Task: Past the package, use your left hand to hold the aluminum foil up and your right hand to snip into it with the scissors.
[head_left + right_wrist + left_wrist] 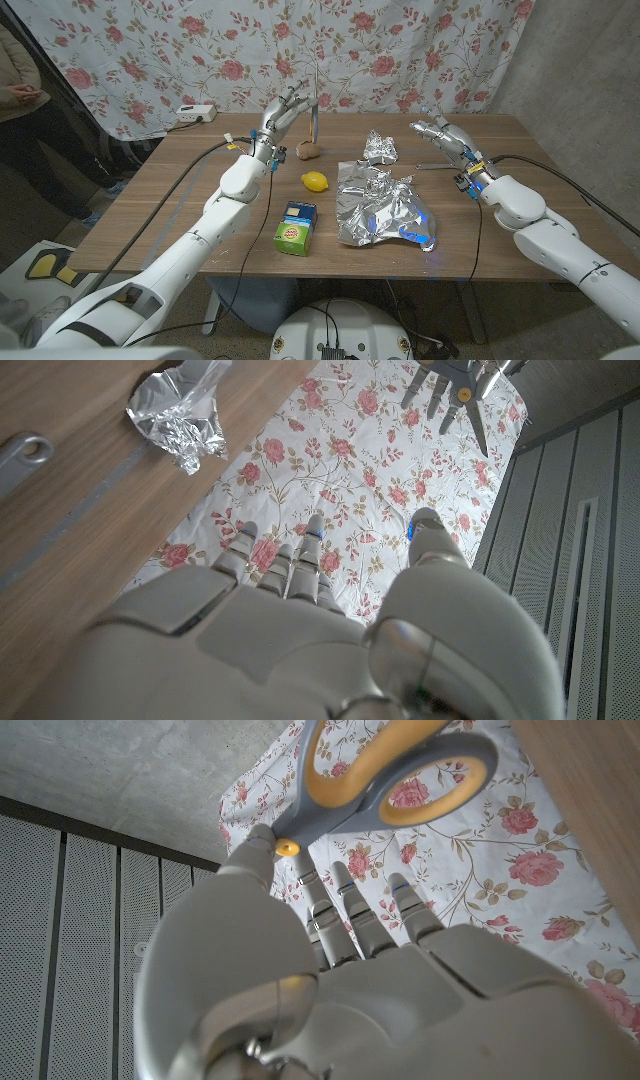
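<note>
Head view first: the left hand (pixel 283 112) is up over the far left part of the counter (pixel 180 205), and the scissors (pixel 314 108) stand upright just beside its fingers, blades pointing up, handles down toward a brown lump (pixel 309 151). Whether the fingers actually grip the scissors, this view doesn't settle. The big foil (pixel 385 208) sheet lies crumpled on the counter's middle, with a smaller foil ball (pixel 380 148) behind it. In front, the green and blue package (pixel 296 228) stands near the front edge, a lemon (pixel 315 181) between it and the brown lump. The right hand (pixel 442 133) hovers over the far right side, fingers apart, holding nothing, well away from the foil sheet.

Left wrist view: the left hand (pixel 330 970) from behind, fingers reaching up, and the scissors (pixel 385 775) right there, yellow-lined grey handle loop, the pivot touching the thumb tip. I can't tell if it's a real grip.

Right wrist view: the right hand (pixel 320 630) with fingers spread and empty; the foil ball (pixel 180 410) sits on the counter (pixel 70 530) beyond, and a grey metal loop (pixel 22 455) lies at the edge.
</note>
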Available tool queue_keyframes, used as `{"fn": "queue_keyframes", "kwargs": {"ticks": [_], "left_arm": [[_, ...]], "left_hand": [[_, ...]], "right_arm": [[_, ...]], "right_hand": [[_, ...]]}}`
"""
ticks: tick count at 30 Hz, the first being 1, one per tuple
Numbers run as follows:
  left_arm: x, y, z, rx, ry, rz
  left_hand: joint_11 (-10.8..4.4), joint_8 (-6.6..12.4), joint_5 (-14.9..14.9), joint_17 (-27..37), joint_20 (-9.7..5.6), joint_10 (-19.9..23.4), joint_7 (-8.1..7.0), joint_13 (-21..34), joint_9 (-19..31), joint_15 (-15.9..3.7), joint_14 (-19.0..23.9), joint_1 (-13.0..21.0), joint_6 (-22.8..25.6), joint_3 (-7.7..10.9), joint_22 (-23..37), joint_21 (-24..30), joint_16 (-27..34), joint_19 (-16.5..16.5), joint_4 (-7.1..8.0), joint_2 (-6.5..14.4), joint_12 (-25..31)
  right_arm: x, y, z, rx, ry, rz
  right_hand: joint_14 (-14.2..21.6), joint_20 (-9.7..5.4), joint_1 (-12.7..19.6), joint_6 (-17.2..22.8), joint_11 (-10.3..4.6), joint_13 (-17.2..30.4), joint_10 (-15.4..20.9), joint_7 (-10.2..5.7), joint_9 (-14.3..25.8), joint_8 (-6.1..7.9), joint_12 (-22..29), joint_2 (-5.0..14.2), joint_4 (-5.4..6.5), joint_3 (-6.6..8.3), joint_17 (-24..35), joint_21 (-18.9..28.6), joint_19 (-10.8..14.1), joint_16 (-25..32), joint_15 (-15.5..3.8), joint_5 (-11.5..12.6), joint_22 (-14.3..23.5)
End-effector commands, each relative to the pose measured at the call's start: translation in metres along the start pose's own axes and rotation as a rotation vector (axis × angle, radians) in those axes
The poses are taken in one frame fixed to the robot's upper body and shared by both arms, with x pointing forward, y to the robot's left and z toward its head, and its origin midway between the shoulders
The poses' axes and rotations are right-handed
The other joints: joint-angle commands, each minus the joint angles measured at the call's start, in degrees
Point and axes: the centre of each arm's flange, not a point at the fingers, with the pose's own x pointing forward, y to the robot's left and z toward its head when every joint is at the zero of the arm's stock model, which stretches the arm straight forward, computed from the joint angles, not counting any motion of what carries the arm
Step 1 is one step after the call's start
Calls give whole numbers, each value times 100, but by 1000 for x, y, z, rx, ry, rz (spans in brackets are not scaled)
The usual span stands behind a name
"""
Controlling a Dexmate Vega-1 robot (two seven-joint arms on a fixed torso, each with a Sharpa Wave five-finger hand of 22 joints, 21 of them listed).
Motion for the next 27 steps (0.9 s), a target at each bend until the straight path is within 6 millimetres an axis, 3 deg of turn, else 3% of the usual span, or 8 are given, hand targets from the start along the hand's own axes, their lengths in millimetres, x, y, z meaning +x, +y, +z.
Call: {"fn": "queue_keyframes", "kwargs": {"ticks": [1, 4, 6, 9, 12, 19, 27], "left_arm": [[7, -13, -3, -64, -11, -28], [8, -15, -3, -80, -12, -39], [9, -16, -3, -86, -14, -45], [10, -18, -3, -111, -16, -55], [11, -20, -3, -126, -19, -62], [14, -27, -4, -174, -23, -86], [16, -32, -3, -188, -24, -122]], "left_hand": [[-41, 16, 32, 15, -42, 47, -22, 30, 18, -261, -52, 134, 64, -3, 12, 10, -19, -2, 29, 105, 49], [-42, 15, 33, 18, -44, 45, -20, 27, 18, -255, -46, 132, 64, -6, 12, 8, -19, -6, 33, 105, 48], [-41, 16, 34, 18, -44, 45, -17, 27, 19, -262, -46, 139, 66, -4, 12, 8, -23, -6, 29, 105, 49], [-41, 16, 35, 22, -50, 43, -20, 25, 19, -265, -40, 141, 69, -8, 12, 8, -21, -7, 30, 104, 48], [-43, 16, 36, 23, -52, 44, -23, 25, 19, -261, -37, 142, 70, -8, 12, 8, -24, -8, 32, 106, 49], [-43, 18, 37, 33, -57, 48, -26, 25, 19, -264, -26, 148, 79, -17, 12, 6, -25, -13, 32, 103, 53], [-44, 18, 41, 41, -62, 45, -25, 18, 19, -258, -14, 154, 83, -22, 12, 7, -31, -12, 35, 104, 49]], "right_arm": [[-1, 7, 7, 16, -16, 25], [-2, 8, 8, 16, -15, 29], [-3, 8, 9, 12, -11, 36], [-4, 8, 10, 8, -11, 37], [-4, 8, 12, 0, -8, 41], [-2, 12, 12, -3, 6, 61], [-1, 16, 13, -11, 17, 70]], "right_hand": [[-4, 9, 166, -7, -68, 23, 1, -33, 26, 26, -20, -7, 7, 80, 20, -1, -71, 15, -7, 10, 11], [-31, 5, 309, 515, -31, 65, 14, -190, 28, 229, -50, -45, 77, 111, 24, 7, -79, 11, 14, -9, 12], [-21, 14, 339, 866, 23, 88, 30, -369, 38, 338, -72, -60, 120, 109, 21, 15, -69, 15, 136, -21, 11], [-34, 14, 341, 985, 32, 97, 18, -473, 41, 369, -90, -66, 137, 104, 20, 17, -62, 9, 206, -26, 11], [-69, 18, 354, 1251, 78, 111, -74, -790, 53, 429, -159, -62, 165, 97, 18, 16, -67, -5, 339, -29, 10], [-108, 30, 346, 1481, 91, 118, -104, -799, 59, 488, -190, -64, 184, 85, 19, 10, -83, -18, 364, -33, 9], [-216, 32, 300, 1965, 145, 141, -333, -959, 66, 602, -304, -57, 220, 49, 28, 8, -99, -47, 419, -41, 8]]}}
